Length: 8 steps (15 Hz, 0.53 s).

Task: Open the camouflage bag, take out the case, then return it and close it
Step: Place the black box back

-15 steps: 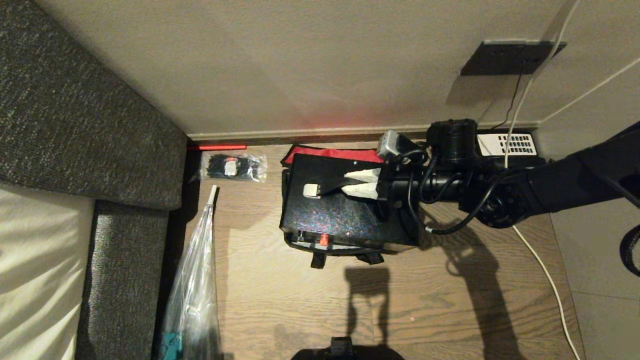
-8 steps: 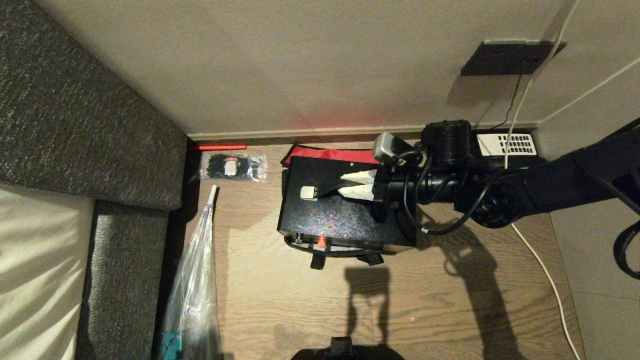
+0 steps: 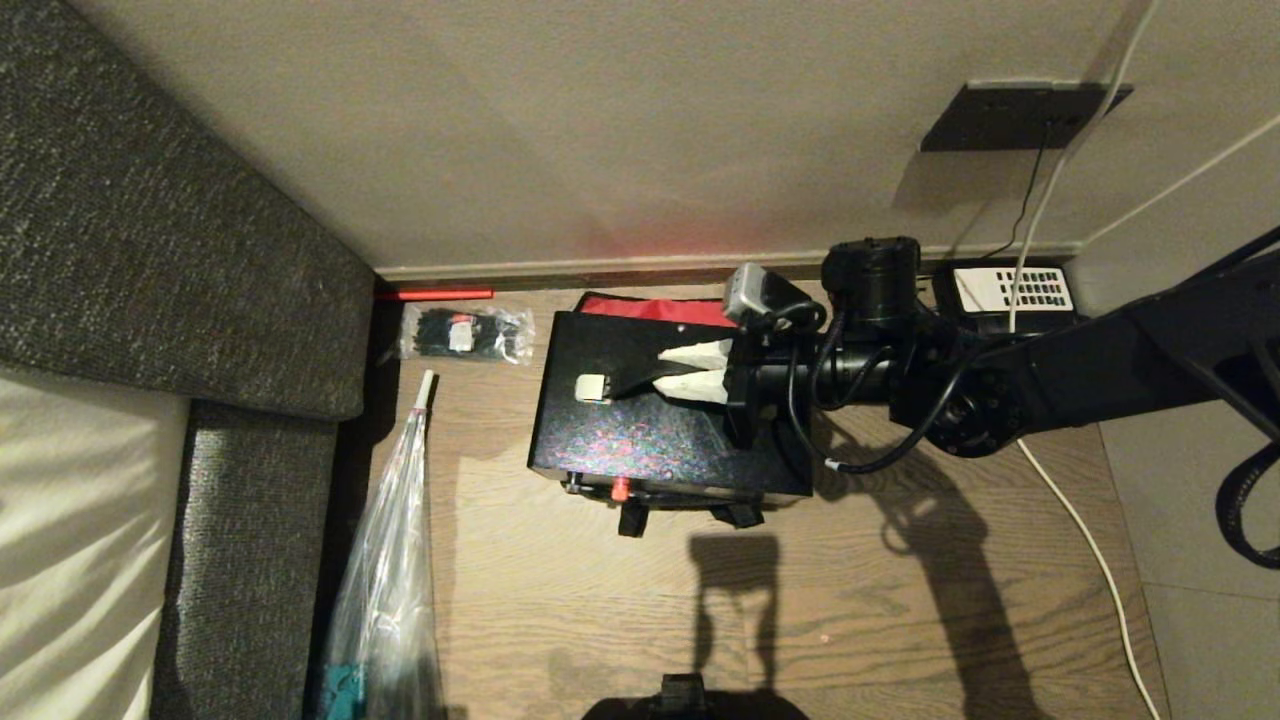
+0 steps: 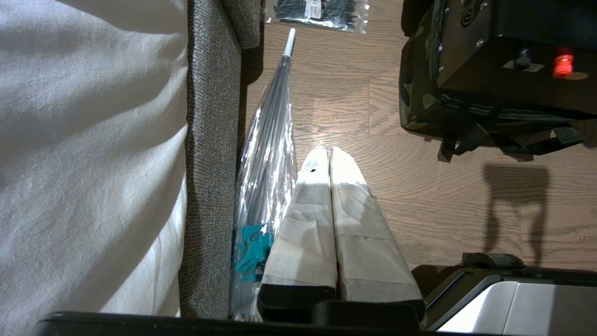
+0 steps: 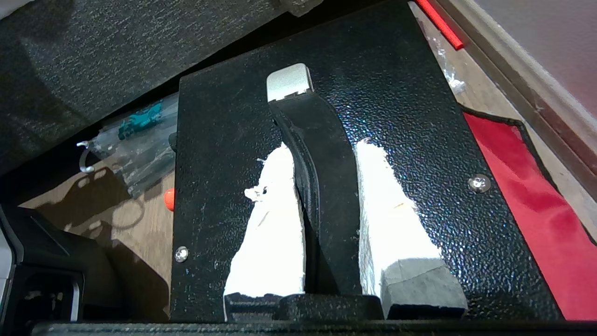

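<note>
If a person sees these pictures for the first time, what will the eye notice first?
First, the large black case in the middle of the wooden floor, with the right end effector closed on its top handle. Under and behind the case, the camouflage bag lies open, showing its bright red lining near the wall.

My right gripper (image 3: 693, 370) reaches in from the right with its white fingers (image 5: 273, 224) clamped either side of a black handle, while my left gripper (image 4: 326, 158) hangs parked, fingers pressed together.
</note>
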Available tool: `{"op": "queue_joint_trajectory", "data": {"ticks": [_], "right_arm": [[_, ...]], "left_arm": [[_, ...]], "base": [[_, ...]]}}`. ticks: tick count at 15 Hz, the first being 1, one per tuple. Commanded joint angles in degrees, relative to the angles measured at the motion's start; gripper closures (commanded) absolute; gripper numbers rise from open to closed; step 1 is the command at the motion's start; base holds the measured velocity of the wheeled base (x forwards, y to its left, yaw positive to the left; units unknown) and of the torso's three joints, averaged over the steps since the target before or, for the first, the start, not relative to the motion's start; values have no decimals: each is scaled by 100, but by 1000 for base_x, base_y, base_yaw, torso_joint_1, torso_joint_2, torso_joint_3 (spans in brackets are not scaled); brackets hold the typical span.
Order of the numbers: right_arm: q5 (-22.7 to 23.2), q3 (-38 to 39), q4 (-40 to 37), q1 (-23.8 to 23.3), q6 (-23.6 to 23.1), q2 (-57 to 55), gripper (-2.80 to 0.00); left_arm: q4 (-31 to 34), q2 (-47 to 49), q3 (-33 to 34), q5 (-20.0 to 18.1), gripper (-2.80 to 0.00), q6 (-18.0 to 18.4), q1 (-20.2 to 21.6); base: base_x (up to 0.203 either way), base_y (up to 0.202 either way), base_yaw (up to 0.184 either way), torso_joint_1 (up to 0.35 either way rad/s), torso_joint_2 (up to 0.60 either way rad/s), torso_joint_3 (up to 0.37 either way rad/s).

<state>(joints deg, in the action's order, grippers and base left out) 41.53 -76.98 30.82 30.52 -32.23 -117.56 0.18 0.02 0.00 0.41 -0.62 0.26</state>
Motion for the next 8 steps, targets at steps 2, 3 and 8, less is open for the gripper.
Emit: {"op": "queue_joint_trajectory", "data": {"ticks": [2,3,8], "right_arm": [[30,-6,21,24,-20,-147,0],[30,-10,21,24,-20,-162,0],[39,-175,34,-137,30,-315,0]], "left_arm": [[-1,-11,18,2,0,-8,4],[-1,-11,18,2,0,1,0],[-1,-11,18,2,0,-2,0]], "base": [[0,0,0,0,0,0],[0,0,0,0,0,0],[0,0,0,0,0,0]]}}
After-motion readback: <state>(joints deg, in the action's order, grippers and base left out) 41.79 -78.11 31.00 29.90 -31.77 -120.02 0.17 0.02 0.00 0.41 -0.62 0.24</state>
